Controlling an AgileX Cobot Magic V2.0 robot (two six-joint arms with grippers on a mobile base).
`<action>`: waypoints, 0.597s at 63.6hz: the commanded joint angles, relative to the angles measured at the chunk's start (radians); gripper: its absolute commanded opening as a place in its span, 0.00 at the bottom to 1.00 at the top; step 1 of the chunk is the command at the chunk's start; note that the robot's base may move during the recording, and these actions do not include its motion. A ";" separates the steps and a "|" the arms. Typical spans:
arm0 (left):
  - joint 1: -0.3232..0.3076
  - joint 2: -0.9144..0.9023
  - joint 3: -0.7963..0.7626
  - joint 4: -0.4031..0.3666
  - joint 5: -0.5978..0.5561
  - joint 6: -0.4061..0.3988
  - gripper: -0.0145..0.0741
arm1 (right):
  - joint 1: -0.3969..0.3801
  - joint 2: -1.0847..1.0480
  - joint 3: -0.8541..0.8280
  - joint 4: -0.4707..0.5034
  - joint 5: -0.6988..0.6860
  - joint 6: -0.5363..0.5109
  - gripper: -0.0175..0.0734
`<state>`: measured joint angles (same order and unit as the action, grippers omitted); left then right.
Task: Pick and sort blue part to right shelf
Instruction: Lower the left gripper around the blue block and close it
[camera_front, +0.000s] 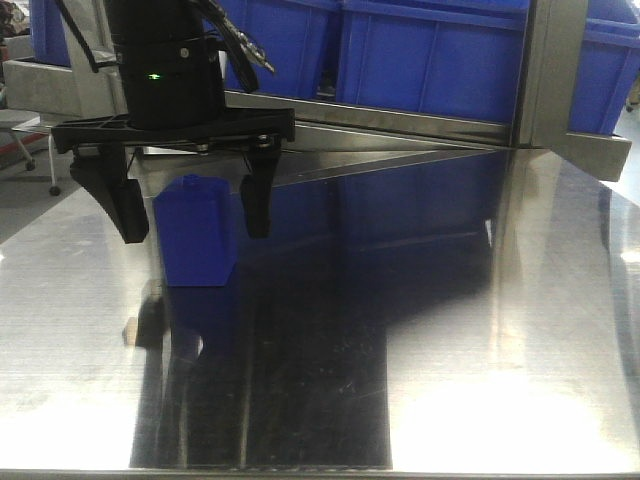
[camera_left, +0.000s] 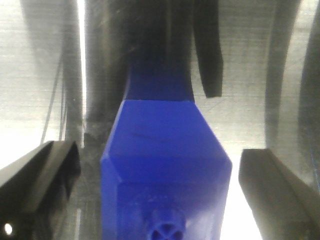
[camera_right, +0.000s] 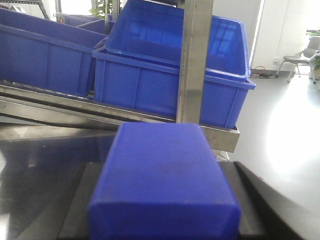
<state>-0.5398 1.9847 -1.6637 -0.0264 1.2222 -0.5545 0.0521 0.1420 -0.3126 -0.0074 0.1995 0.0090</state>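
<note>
In the right wrist view the blue part (camera_right: 165, 185) fills the space between my right gripper's (camera_right: 165, 167) black fingers (camera_right: 75, 200), which are shut on it. Only its plain rectangular body shows; the cap end is hidden. Straight ahead is the right shelf (camera_right: 195, 60) with its steel upright and blue bins (camera_right: 150, 75). My left gripper (camera_front: 196, 228) hangs open over another blue block (camera_front: 200, 262) standing on the steel table (camera_front: 480, 330). That block (camera_left: 165, 165) has a small round stud on top. The left fingers (camera_left: 42, 180) stand apart on either side of it.
The shelf's sloping steel rail (camera_front: 400, 125) and blue bins (camera_front: 430, 50) run along the back of the table. A steel post (camera_front: 545, 70) stands at the back right. Office chairs (camera_right: 305, 55) stand on the floor beyond the shelf.
</note>
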 joint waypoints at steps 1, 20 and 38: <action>-0.005 -0.048 -0.022 -0.004 0.050 -0.010 0.82 | -0.008 0.008 -0.029 -0.010 -0.093 -0.009 0.67; -0.005 -0.048 -0.022 -0.013 0.050 -0.010 0.64 | -0.008 0.008 -0.029 -0.010 -0.093 -0.009 0.67; -0.005 -0.052 -0.022 -0.017 0.050 -0.002 0.62 | -0.008 0.008 -0.029 -0.010 -0.093 -0.009 0.67</action>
<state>-0.5398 1.9847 -1.6637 -0.0305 1.2222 -0.5545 0.0521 0.1420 -0.3126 -0.0074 0.1995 0.0090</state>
